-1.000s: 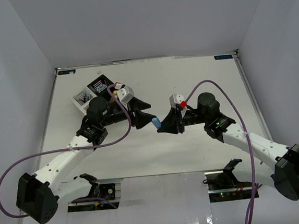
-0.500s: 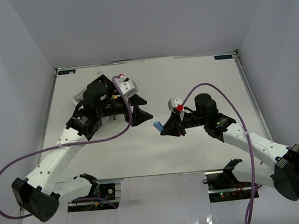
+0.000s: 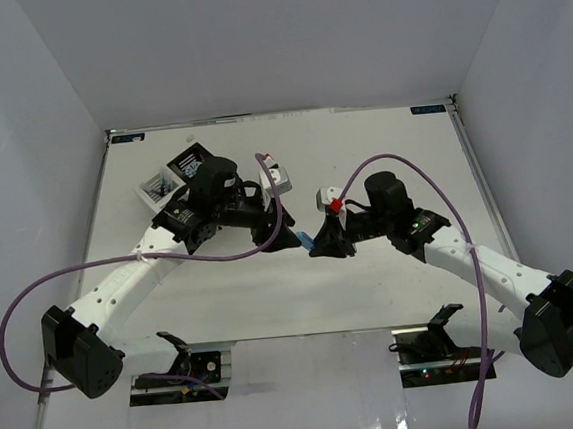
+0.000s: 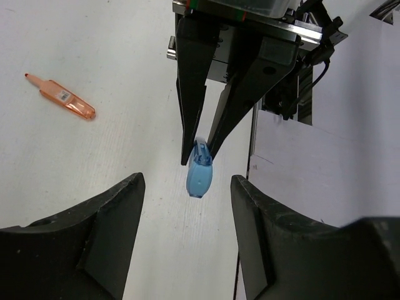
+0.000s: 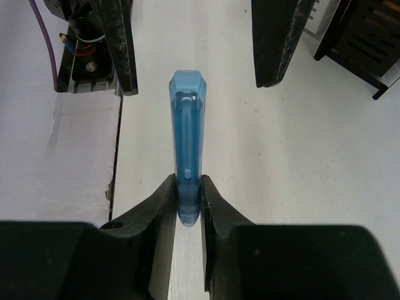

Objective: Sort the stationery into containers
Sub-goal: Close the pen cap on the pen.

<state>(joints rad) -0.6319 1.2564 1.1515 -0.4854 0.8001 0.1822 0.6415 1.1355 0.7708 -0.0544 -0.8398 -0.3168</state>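
Note:
My right gripper [image 3: 315, 244] is shut on a blue highlighter [image 3: 306, 239] and holds it out above the table, pointing at the left arm. In the right wrist view the gripper [image 5: 187, 185] pinches the highlighter [image 5: 187, 137] at its rear end. My left gripper [image 3: 286, 237] is open and faces it. In the left wrist view its jaws [image 4: 187, 179] stand wide, with the highlighter's tip [image 4: 199, 179] just short of the gap and untouched. An orange highlighter [image 4: 64, 99] lies on the table. The containers [image 3: 171, 177] stand at the back left.
One black compartment [image 5: 367, 34] shows at the upper right of the right wrist view. The right arm's purple cable [image 3: 413, 173] loops over the table. The table's near edge and the arm mounts [image 3: 194, 363] lie below.
The left arm has turned a little near the centre, and its open jaws now face the blue highlighter. The right gripper has shifted slightly, still holding the highlighter.

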